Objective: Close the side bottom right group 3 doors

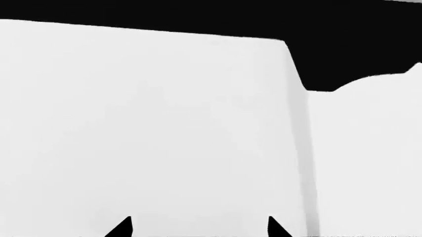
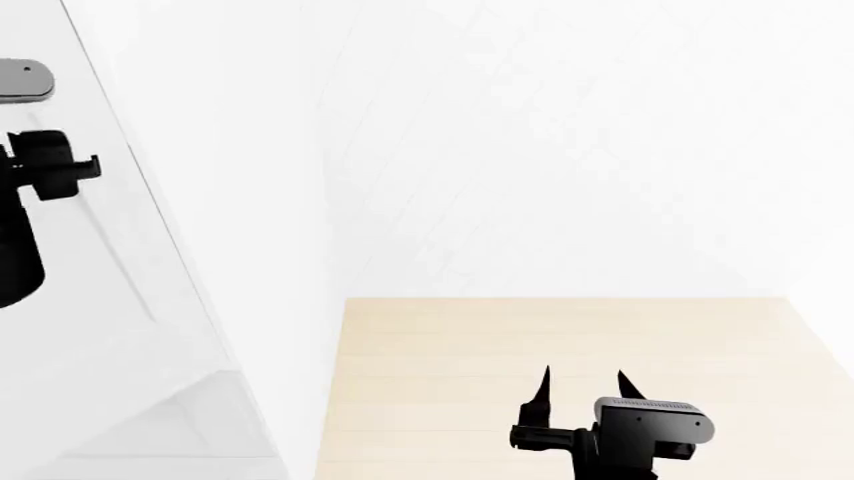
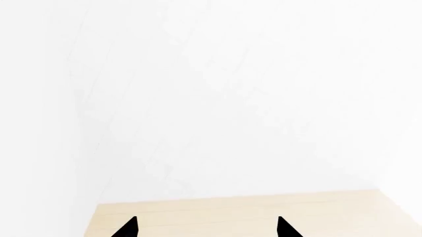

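A plain white door panel (image 2: pixel 160 330) stands at the left of the head view, its edge running diagonally down. Its handle shows only partly. My left arm (image 2: pixel 34 190) is at the far left, right by this panel. In the left wrist view the white panel face (image 1: pixel 151 128) fills the frame very close ahead, with a vertical edge (image 1: pixel 300 138) and a black band above. My left gripper (image 1: pixel 199 228) is open and empty, its tips facing the panel. My right gripper (image 2: pixel 583 388) is open and empty, low over the floor; it also shows in the right wrist view (image 3: pixel 205 228).
A white wall (image 2: pixel 574 150) fills the area ahead. A beige wooden floor (image 2: pixel 534 335) lies below it and shows in the right wrist view (image 3: pixel 264 207) too. A second white surface (image 1: pixel 369 158) lies beyond the panel's edge.
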Motion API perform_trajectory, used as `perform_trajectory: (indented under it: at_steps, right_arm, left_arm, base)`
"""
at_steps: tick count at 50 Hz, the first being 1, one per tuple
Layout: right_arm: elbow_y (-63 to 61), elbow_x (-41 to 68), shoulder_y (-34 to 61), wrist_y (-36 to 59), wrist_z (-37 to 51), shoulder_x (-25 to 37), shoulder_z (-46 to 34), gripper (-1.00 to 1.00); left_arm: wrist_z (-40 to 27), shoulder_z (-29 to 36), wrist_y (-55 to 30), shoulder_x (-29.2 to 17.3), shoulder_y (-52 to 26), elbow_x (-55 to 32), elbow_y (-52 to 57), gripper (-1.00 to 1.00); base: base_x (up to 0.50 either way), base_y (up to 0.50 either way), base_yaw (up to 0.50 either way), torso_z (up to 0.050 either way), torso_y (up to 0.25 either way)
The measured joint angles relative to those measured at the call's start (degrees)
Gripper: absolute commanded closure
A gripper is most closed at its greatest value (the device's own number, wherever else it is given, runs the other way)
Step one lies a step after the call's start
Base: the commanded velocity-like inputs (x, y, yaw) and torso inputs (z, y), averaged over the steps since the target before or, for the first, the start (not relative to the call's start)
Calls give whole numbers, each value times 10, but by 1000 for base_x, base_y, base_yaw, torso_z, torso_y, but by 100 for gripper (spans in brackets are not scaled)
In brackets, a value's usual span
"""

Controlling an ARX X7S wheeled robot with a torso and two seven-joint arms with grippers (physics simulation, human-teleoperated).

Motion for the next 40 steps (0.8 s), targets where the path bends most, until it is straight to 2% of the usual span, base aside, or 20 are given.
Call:
perform_trajectory:
  at_steps: [21, 40]
  right_arm:
    - [-6, 0, -2, 0, 3, 3, 0, -100]
    - [-8, 0, -2, 0, 5, 4, 0, -100]
  left_arm:
    - [38, 58, -157, 79, -129, 85, -111, -100]
    - [85, 93, -233, 138, -202, 159, -203, -100]
  base:
    - [0, 0, 0, 2, 0]
    - [0, 0, 0, 1, 0]
